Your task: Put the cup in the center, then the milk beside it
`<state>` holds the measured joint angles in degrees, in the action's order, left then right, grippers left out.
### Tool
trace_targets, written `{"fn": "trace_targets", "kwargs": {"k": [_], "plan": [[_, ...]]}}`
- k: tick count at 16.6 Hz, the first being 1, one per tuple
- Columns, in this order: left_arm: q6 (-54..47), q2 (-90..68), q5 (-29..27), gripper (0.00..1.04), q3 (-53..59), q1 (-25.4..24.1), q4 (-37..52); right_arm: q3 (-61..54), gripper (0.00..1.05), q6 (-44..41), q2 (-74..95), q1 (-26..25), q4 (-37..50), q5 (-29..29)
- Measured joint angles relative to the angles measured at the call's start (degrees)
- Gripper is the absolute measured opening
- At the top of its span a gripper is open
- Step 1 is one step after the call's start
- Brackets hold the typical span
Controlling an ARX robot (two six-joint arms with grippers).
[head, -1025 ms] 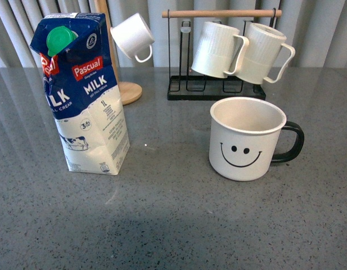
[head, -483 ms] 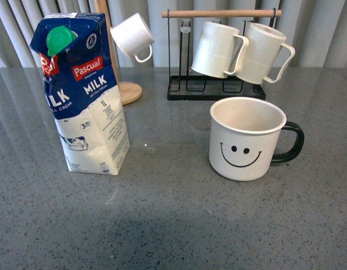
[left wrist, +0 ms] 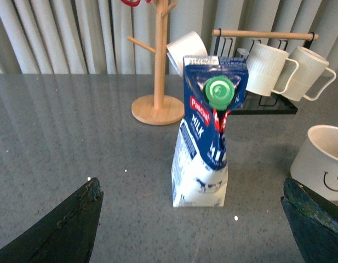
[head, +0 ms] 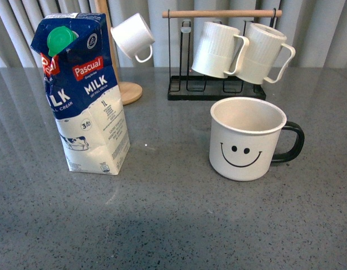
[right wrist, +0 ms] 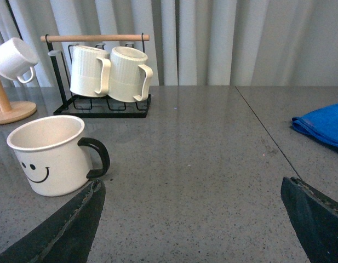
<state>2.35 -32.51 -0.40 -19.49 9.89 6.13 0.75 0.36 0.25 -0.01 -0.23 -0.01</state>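
Cup (head: 246, 143), wide smooth enamel; milk (head: 86, 98), tall gabled carton

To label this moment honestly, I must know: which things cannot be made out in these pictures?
Inner floor of the cup: hidden by its own front wall, front and right wrist views.
Small print on the milk: too small to read, front view.
Top of the mug tree: cut off by the picture edge, left wrist view.
The blue cloth: cut off by the picture edge, right wrist view.
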Motion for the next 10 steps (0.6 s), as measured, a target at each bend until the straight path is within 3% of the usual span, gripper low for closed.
{"fn": "trace_targets", "kwargs": {"k": [4, 10], "plan": [[-1.2, -23.2, 1.9, 0.98, -13.8, 3.7, 7.7, 0.0, 0.98, 0.0, 0.0, 0.0, 0.0, 0.0], [-2.0, -38.8, 1.7, 0.98, -23.6, 4.3, 8.0, 0.0, 0.98, 0.0, 0.0, 0.0, 0.0, 0.0]]}}
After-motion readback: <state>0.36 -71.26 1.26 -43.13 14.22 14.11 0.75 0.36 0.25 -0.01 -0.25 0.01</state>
